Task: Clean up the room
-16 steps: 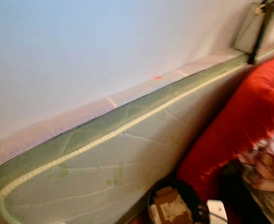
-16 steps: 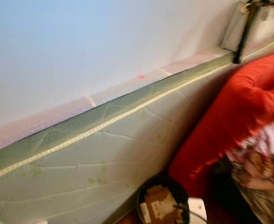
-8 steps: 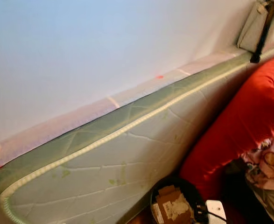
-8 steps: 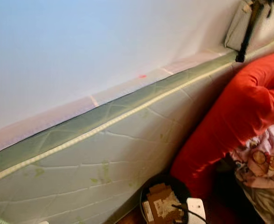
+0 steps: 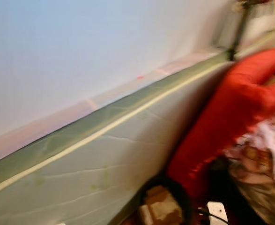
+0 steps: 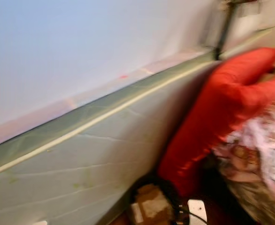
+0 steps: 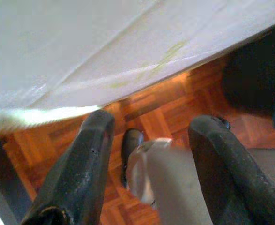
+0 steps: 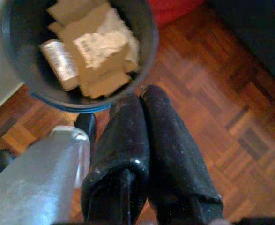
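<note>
Two soft bulks against the wall (image 5: 81, 42): pale quilted mattress (image 5: 95, 164) on edge, red cushion (image 5: 226, 112) leaning beside it. Below, dark bin (image 8: 146, 33) of cardboard scraps (image 8: 92, 51) on parquet floor (image 8: 212, 108), just beside the mattress foot. Right gripper (image 8: 144, 101) clenched, empty, hanging over the bin's rim; left gripper (image 7: 149, 126) spread wide, empty. Best to steady the blurred walk before choosing anything to lift. No legible writing; print on scraps too faint.

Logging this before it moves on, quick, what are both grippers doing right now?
Left gripper: open, holding nothing, above the wooden parquet floor.
Right gripper: shut, holding nothing, near the round black bin of cardboard scraps.
</note>
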Available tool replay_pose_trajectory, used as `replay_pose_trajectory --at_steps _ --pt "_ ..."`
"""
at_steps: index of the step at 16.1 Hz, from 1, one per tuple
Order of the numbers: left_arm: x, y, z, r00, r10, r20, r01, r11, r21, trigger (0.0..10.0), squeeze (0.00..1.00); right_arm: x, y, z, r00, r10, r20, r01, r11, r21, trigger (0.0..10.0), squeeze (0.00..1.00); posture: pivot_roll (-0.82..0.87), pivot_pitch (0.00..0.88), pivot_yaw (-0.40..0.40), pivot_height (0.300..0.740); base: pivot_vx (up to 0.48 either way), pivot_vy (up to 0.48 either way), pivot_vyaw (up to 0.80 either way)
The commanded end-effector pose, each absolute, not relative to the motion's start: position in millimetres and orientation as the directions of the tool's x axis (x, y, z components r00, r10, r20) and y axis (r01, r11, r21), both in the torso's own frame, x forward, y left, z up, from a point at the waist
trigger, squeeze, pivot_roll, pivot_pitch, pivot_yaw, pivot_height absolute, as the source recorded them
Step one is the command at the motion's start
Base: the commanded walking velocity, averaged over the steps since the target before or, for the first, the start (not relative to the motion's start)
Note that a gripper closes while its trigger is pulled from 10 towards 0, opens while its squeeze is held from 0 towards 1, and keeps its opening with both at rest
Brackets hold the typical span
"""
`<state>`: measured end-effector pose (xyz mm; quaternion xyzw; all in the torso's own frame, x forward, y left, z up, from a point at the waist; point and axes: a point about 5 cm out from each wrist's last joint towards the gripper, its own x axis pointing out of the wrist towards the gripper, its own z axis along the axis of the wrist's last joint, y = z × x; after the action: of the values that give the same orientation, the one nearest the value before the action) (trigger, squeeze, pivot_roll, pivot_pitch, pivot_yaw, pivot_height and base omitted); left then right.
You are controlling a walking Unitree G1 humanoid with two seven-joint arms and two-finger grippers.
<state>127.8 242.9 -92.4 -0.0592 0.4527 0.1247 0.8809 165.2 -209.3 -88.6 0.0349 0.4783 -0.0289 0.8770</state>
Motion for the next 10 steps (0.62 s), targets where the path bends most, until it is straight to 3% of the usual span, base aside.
replay_pose_trajectory --at_steps 1,3,7,10 --pt "196.3 220.1 -67.8 0.701 0.118 -0.704 -0.098 0.993 0.069 10.0 0.00 165.2 -214.0 -86.1 0.611 -0.035 -0.791 0.270 0.949 0.166 10.0 0.00 0.01 0.167 -0.018 0.740 0.000 -0.262 -0.77" --pt "196.8 220.3 -67.5 0.701 0.119 -0.703 -0.100 0.993 0.068 10.0 0.00 164.3 -216.9 -85.9 0.611 -0.037 -0.791 0.264 0.951 0.159 10.0 0.00 0.01 0.166 -0.019 0.740 0.000 -0.257 0.00" --pt "197.8 220.0 -67.0 0.704 0.121 -0.699 -0.104 0.992 0.067 10.0 0.00 166.8 -183.6 -89.8 0.622 -0.007 -0.783 0.238 0.954 0.180 10.0 0.00 0.01 0.163 -0.021 0.740 0.000 -0.260 0.00" --pt "197.3 220.4 -67.1 0.704 0.125 -0.699 -0.109 0.992 0.069 10.0 0.00 166.0 -185.1 -90.0 0.618 -0.009 -0.786 0.241 0.954 0.179 10.0 0.00 0.01 0.164 -0.022 0.740 0.000 -0.260 0.00"
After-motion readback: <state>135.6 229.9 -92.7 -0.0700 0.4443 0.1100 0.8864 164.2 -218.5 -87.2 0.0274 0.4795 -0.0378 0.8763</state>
